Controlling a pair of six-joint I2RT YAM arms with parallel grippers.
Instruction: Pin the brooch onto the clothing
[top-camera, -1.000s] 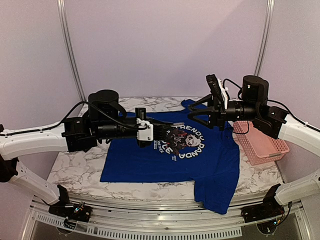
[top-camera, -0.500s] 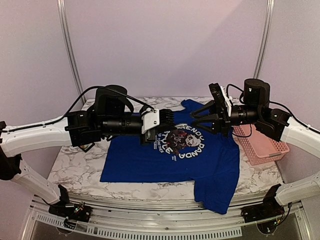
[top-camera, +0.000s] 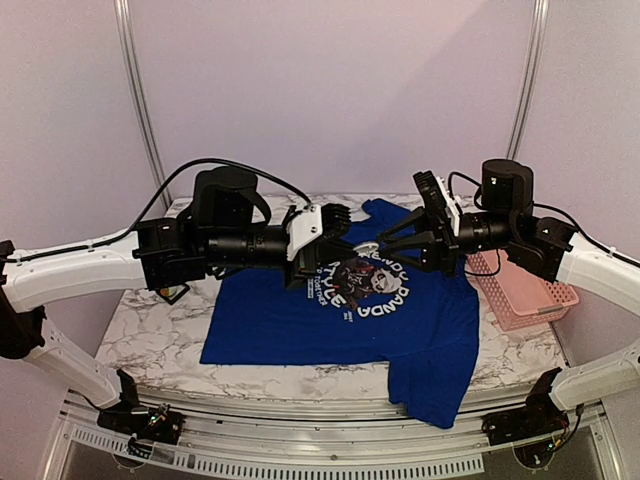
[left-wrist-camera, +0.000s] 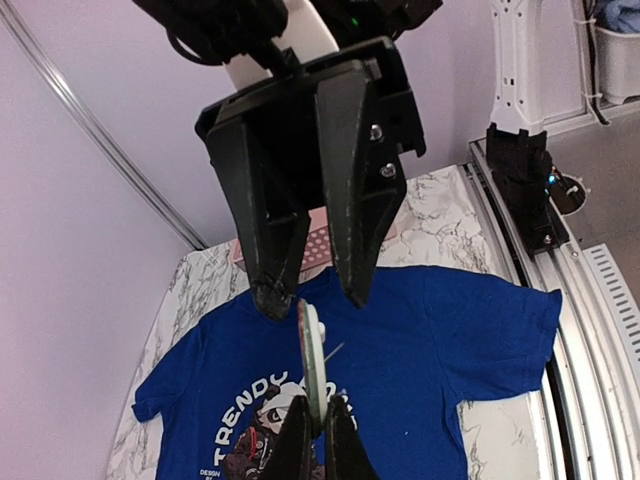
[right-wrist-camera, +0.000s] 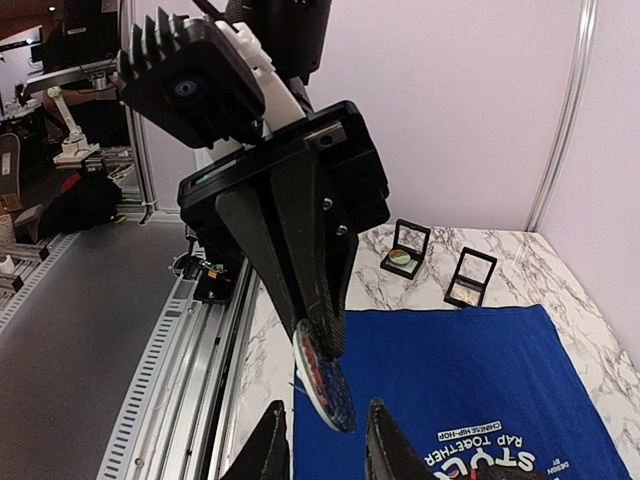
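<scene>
The brooch (left-wrist-camera: 311, 350), a small round disc seen edge-on with its pin sticking out sideways, hangs in mid-air with my left gripper (left-wrist-camera: 314, 412) shut on its lower rim. In the right wrist view the brooch (right-wrist-camera: 328, 390) shows a dark patterned face below the left gripper (right-wrist-camera: 325, 335). My right gripper (right-wrist-camera: 325, 415) is open, one fingertip on each side of the brooch's free end, with gaps showing. Both grippers meet above the chest print (top-camera: 365, 285) of the clothing (top-camera: 400, 325), a royal-blue T-shirt spread flat on the marble table (top-camera: 150, 345).
A pink basket (top-camera: 520, 285) stands at the table's right side, behind the right arm. Two small black square boxes (right-wrist-camera: 407, 248) (right-wrist-camera: 471, 277) stand open on the marble beyond the shirt's edge. One shirt sleeve hangs over the table's front edge (top-camera: 430, 400).
My left arm has turned the brooch almost in place, beside the right gripper. The right gripper has shifted slightly toward the front, and its jaws have narrowed around the brooch.
</scene>
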